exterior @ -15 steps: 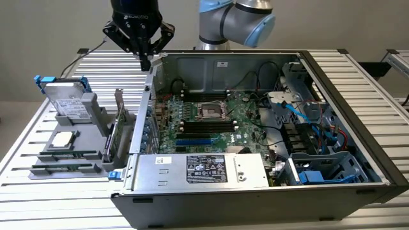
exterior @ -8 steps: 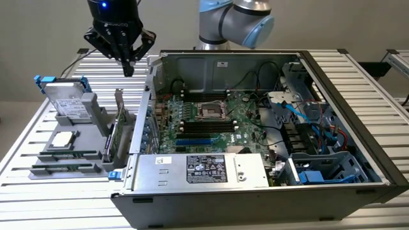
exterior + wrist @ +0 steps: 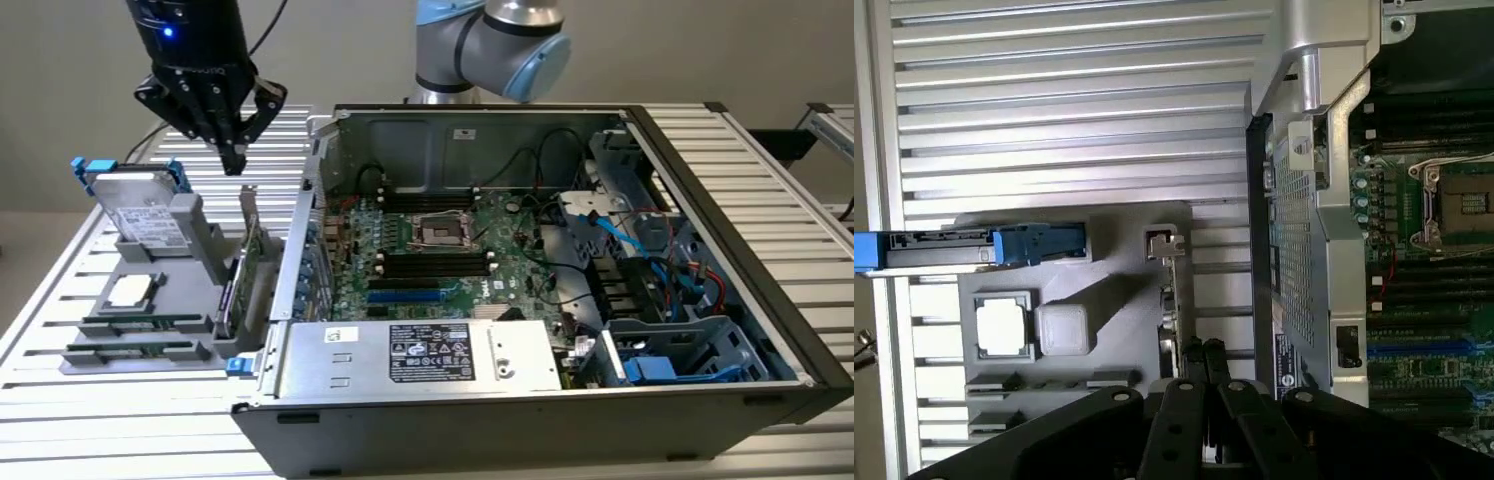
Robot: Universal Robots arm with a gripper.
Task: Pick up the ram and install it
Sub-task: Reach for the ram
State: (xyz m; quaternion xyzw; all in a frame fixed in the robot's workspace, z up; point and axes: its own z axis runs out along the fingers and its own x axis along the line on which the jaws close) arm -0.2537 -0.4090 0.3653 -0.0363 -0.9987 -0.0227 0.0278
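Observation:
Two ram sticks, thin and green, lie in the grey parts holder (image 3: 200,250) near its front edge, one (image 3: 140,322) just behind the other (image 3: 131,350). My gripper (image 3: 235,160) hangs above the holder's back end, shut with nothing in it, fingers pointing down. It is well clear of both sticks and closest to the upright green expansion card (image 3: 248,255). In the wrist view the shut gripper (image 3: 1202,346) sits over that card's edge (image 3: 1167,290). Long black memory slots (image 3: 430,200) lie on the motherboard (image 3: 454,285) inside the open computer case (image 3: 747,200).
The holder also carries a hard drive with blue tabs (image 3: 134,205) and a square processor (image 3: 130,290). The power supply (image 3: 427,355) fills the left half of the case's front. Cables and drive bays (image 3: 667,300) crowd the exterior view's right side. The slatted metal table (image 3: 120,420) surrounds everything.

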